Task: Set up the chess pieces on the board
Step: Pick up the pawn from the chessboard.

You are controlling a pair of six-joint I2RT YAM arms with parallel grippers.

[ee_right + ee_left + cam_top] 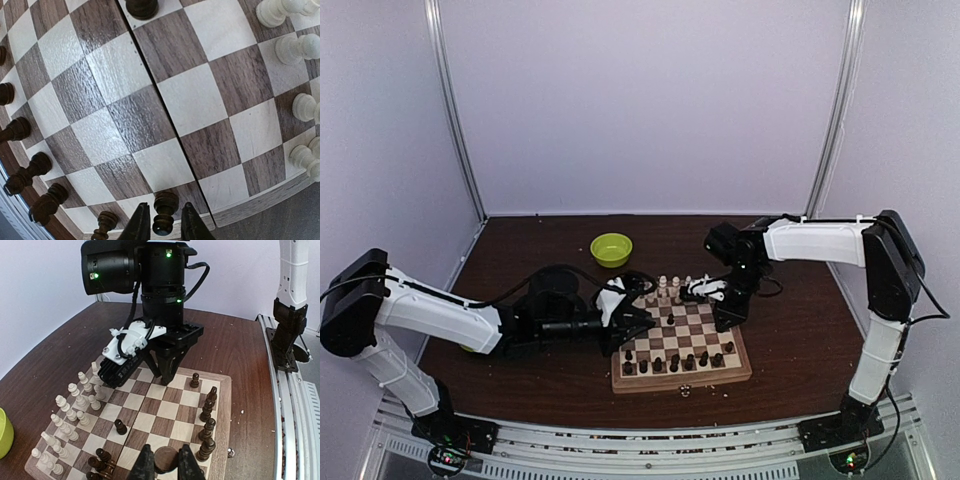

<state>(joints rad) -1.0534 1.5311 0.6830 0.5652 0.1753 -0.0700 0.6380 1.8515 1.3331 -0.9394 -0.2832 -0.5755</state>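
Observation:
The board [695,325] lies in front of the arms. Cream-white chess pieces [665,290] stand along its far edge, dark ones [675,362] along its near edge. My left gripper [638,322] is over the board's left side. In the left wrist view it [166,467] is shut on a dark round-topped piece [166,459], held well above the board [165,412]. My right gripper [723,318] is low over the right side. In its wrist view it [164,227] is narrowly open around a standing dark piece [164,212], with a gap on each side.
A lime-green bowl [611,249] sits behind the board. Pale crumbs [685,392] lie by the board's front rim. A lone dark pawn [120,427] stands mid-board. The two grippers are close together over the board.

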